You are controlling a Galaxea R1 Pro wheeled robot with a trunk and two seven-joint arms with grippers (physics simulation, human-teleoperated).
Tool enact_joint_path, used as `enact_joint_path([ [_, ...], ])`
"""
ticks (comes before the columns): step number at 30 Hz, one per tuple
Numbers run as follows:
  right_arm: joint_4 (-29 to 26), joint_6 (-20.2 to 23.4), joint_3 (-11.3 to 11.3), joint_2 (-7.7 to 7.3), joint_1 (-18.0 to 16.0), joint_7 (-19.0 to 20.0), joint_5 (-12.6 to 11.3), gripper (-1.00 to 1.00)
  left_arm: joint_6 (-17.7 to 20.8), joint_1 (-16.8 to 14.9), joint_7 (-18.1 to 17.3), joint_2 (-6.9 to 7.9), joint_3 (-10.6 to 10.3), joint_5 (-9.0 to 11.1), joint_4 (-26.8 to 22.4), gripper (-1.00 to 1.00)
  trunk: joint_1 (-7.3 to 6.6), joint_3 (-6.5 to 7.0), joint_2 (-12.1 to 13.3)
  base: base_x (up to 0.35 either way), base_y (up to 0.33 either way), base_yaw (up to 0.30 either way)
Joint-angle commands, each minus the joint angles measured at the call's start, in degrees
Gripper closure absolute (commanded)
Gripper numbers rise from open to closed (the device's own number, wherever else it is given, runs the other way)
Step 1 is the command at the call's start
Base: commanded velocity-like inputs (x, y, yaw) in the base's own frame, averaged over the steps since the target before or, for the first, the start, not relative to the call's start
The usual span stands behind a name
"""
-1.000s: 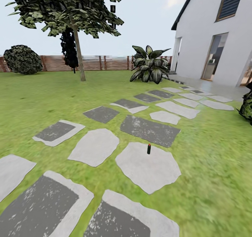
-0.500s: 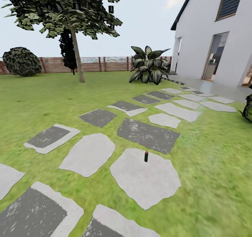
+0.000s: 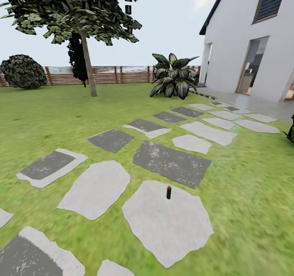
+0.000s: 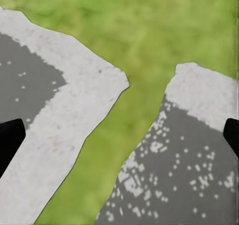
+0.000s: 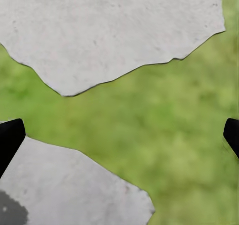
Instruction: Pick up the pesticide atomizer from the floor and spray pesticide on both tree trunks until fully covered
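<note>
Your view has rolled closer to the pesticide atomizer [image 3: 168, 192], upright near the far edge of its pale paving stone [image 3: 171, 231]; likely light and rigid, so pinch its body with either gripper, both spread wide.

The left tool [image 4: 119, 137], fingertips [image 4: 10, 137] wide apart, hangs over paving stones [image 4: 74, 110] and grass [image 4: 144, 40].

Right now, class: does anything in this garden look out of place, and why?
Yes: a small dark spray bottle stands upright, alone, on a pale stepping stone in the path. It looks like a tool left lying where people walk. Nothing looks spilled or damaged.
</note>
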Motion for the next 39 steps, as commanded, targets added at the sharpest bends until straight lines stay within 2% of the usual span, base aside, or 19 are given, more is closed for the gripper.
enact_joint_path([
  [1, 0.04, -0.18, -0.02, 0.0, -0.03, 0.03, 0.06, -1.0, -0.18, -0.03, 0.02, -0.01, -0.06, 0.41, 0.04, -1.0, 0.02, -0.05, -0.02, 0.334, -0.102, 0.0],
  [39, 0.04, -0.17, 0.14, 0.0, -0.03, 0.05, 0.07, -1.0, -0.18, -0.02, 0.02, -0.01, -0.12, 0.41, 0.04, -1.0, 0.02, -0.05, -0.02, 0.271, -0.217, 0.0],
])
